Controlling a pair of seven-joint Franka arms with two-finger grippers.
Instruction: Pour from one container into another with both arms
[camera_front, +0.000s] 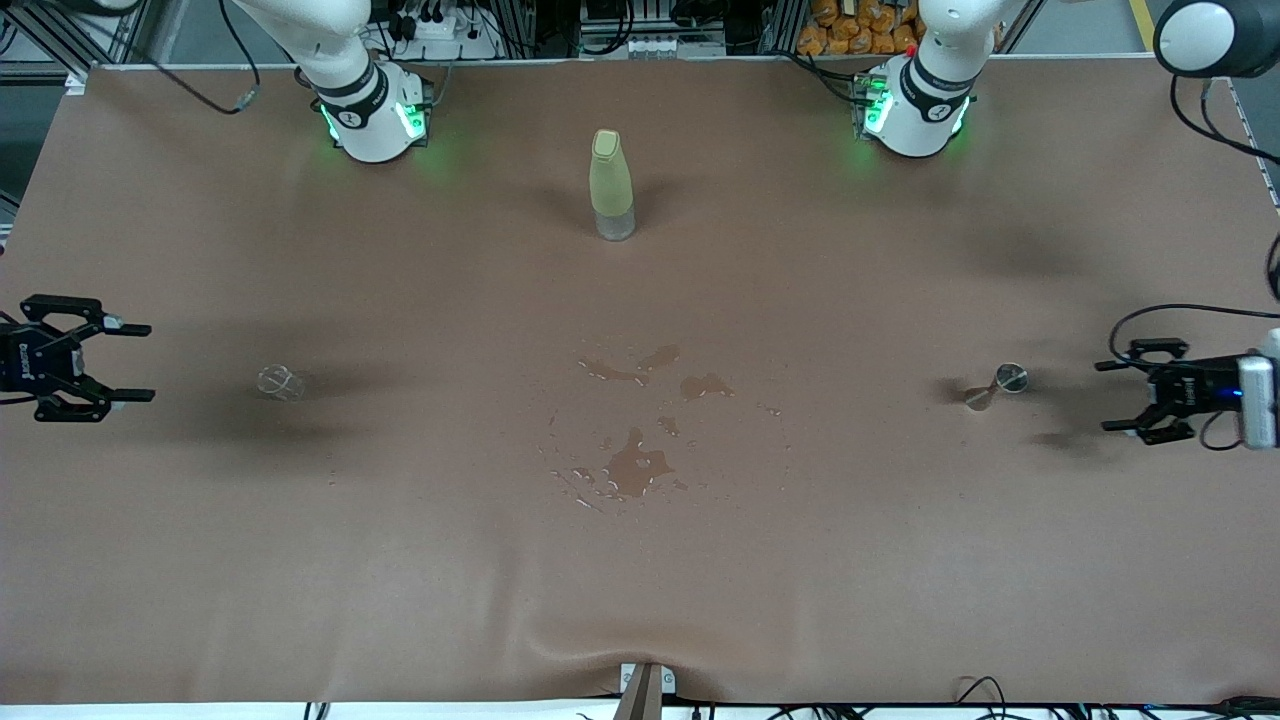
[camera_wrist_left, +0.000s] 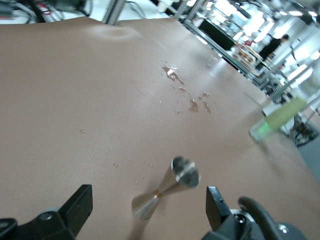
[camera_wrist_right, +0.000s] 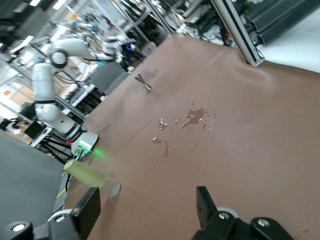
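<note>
We see the small clear glass cup (camera_front: 281, 381) at the middle left of the front frame, standing on the brown surface (camera_front: 900, 560); its faceted walls are nearly see-through and it casts a dark shadow. The silvery jigger (camera_front: 996, 385) sits at the middle right of that frame, hourglass-shaped, standing upright with its round shiny rim turned up toward the camera; in the left wrist view (camera_wrist_left: 167, 187) it lies low in the frame, between the two dark fingers.

At the frame's left edge we find the right gripper (camera_front: 128, 361), its fingers spread wide and holding nothing, near the cup but apart from it. At the right edge the left gripper (camera_front: 1118, 396) also stands wide open and empty, just beside the jigger without touching it.

In the middle of the frame, between cup and jigger, we note spilled puddles (camera_front: 640, 462) and scattered droplets on the surface. Higher in the frame, at centre, a tall pale yellow-green bottle (camera_front: 610, 184) stands upright, well apart from both small vessels. Nothing stands between either gripper and the vessel next to it.
</note>
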